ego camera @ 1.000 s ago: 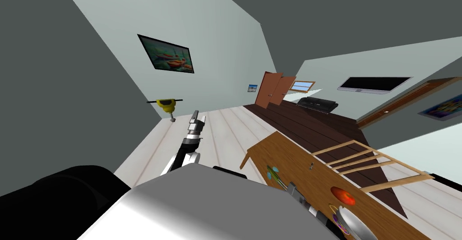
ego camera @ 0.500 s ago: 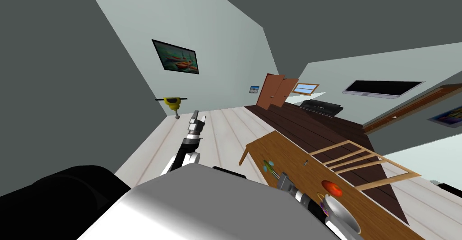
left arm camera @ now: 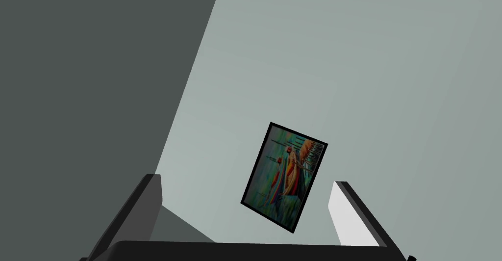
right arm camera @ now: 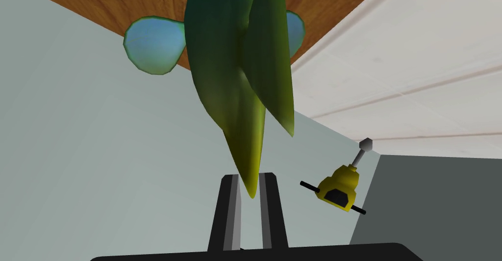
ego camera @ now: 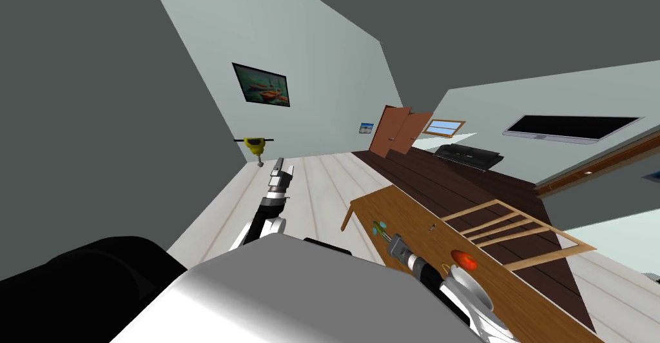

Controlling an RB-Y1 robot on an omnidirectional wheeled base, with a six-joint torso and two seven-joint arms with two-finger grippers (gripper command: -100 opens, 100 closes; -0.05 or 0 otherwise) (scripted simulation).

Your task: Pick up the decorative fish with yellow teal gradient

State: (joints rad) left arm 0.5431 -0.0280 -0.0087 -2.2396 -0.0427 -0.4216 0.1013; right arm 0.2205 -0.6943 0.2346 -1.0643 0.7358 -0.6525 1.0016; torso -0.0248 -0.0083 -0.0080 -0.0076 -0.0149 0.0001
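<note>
Fish [right arm camera: 220,66], dark green running to yellow at its pointed end, is pinched at that yellow tip between the right gripper's [right arm camera: 250,194] fingers, which are drawn almost together on it. In the head view it is seen over the far end of the wooden table [ego camera: 412,223], at 4 o'clock from the left gripper [ego camera: 278,165]. Contact with the table cannot be told. The left gripper's fingers are held wide apart. A yellow tool [ego camera: 256,144] is noted at 11 o'clock from that gripper.

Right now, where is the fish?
In the right wrist view, the fish has its yellow tip pinched in my right jaws, at the far end of the wooden table.
</note>
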